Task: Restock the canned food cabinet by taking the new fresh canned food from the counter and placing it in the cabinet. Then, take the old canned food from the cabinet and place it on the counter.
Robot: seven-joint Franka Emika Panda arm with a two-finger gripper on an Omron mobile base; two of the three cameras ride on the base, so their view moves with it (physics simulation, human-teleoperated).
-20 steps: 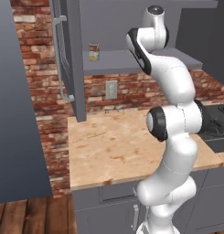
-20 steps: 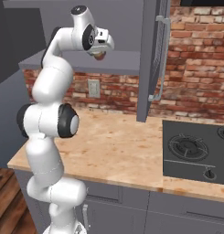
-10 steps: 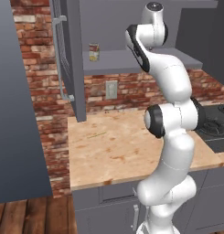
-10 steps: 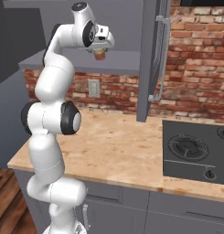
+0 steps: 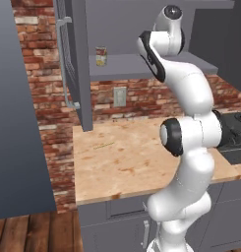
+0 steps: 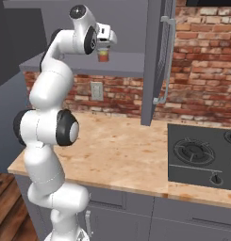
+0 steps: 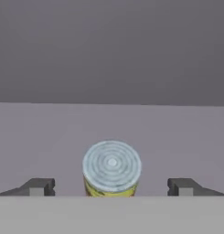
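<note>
The new fresh canned food (image 6: 103, 56), short with a red label, stands on the cabinet shelf (image 6: 131, 65). My gripper (image 6: 104, 50) hangs right over it, open. In the hand view its round silver lid (image 7: 111, 165) lies between my two spread fingertips (image 7: 38, 187), clear of both. The old canned food (image 5: 101, 56), taller, red above and yellow-and-white below, stands further left on the same shelf (image 5: 132, 65). In the left base view my own upper arm hides the hand. The tan counter (image 5: 122, 157) lies below the cabinet.
The cabinet door (image 5: 76, 64) stands open with its silver bar handle (image 5: 64, 59) over the counter's left part; the right base view shows another open door (image 6: 154, 61) to the right of the hand. A black stove (image 6: 202, 155) sits at the counter's right end. A wall outlet (image 6: 96, 91) is on the brick.
The fingers have spread wide and let go of the red-labelled can, which stays standing on the shelf. The arm has hardly moved.
</note>
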